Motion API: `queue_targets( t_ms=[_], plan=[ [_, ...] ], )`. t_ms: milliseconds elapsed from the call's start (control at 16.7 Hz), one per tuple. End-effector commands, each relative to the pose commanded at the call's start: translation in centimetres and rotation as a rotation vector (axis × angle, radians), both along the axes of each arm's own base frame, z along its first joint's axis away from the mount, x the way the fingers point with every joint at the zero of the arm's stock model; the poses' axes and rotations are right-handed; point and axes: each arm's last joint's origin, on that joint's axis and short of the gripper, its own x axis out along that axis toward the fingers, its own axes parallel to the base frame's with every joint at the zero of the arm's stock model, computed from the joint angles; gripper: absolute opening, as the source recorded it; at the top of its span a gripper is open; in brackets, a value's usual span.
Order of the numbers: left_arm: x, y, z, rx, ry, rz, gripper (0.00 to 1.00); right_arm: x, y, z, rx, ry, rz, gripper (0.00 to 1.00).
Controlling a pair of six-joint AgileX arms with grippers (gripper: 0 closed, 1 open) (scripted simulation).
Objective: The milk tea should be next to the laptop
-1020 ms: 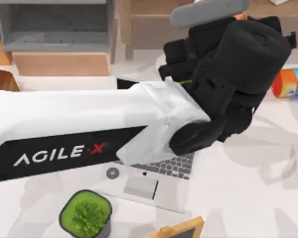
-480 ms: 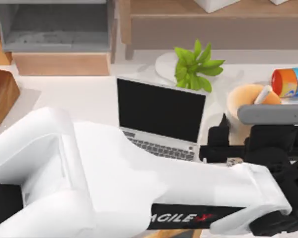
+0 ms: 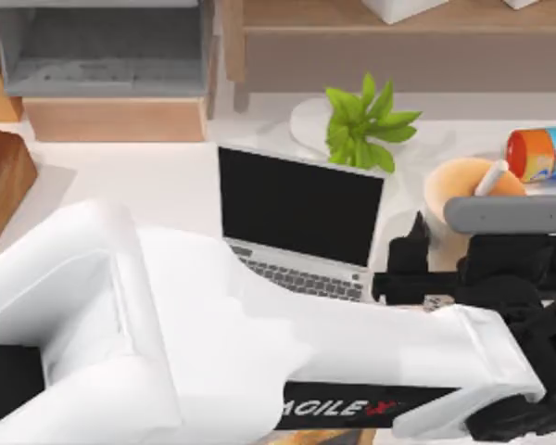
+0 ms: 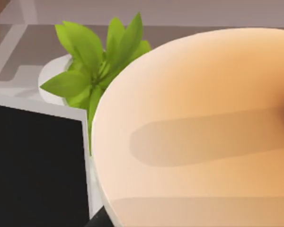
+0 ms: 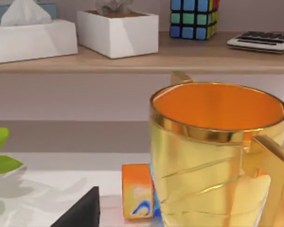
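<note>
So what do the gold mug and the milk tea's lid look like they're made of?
The gold mug looks like polished metal, or at least a metallic finish: bright highlights run along its rim and ridged wall, and the inside glows orange. The milk tea has a tan-orange lid that looks like smooth matte plastic, evenly shaded with no sharp glints, though the look leaves that open.

The top view looks down on the desk (image 3: 167, 176) from above. The left wrist camera sits very close to the milk tea (image 4: 194, 132), sharing the laptop (image 3: 296, 209) and green plant (image 3: 361, 125) with it. The right wrist camera faces a gold mug (image 5: 217, 156) and shelf (image 5: 132, 61).
</note>
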Motion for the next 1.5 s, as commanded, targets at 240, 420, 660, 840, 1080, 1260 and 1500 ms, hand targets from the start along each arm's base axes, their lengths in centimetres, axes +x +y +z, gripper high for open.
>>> queue_targets(
  t_ms=[240, 420, 660, 840, 1080, 1260, 1500],
  plan=[
    [0.1, -0.1, 0.5, -0.03, -0.012, 0.004, 0.0, 0.0, 0.0, 0.0, 0.0, 0.0, 0.0, 1.0],
    [0.2, -0.2, 0.5, -0.051, -0.021, 0.008, 0.0, 0.0, 0.0, 0.0, 0.0, 0.0, 0.0, 1.0],
    [0.2, -0.3, 0.0, -0.062, -0.026, 0.01, 0.0, 0.0, 0.0, 0.0, 0.0, 0.0, 0.0, 1.0],
    [0.1, -0.4, -0.9, -0.049, -0.022, 0.007, 0.0, 0.0, 0.0, 0.0, 0.0, 0.0, 0.0, 1.0],
    [-0.2, -0.1, -3.2, 0.007, 0.002, -0.003, 0.0, 0.0, 0.0, 0.0, 0.0, 0.0, 0.0, 1.0],
    [-0.2, -0.1, -3.2, 0.007, 0.002, -0.003, 0.0, 0.0, 0.0, 0.0, 0.0, 0.0, 0.0, 1.0],
    [-0.2, -0.1, -3.2, 0.007, 0.002, -0.003, 0.23, 0.0, 0.0, 0.0, 0.0, 0.0, 0.0, 1.0]
  ],
)
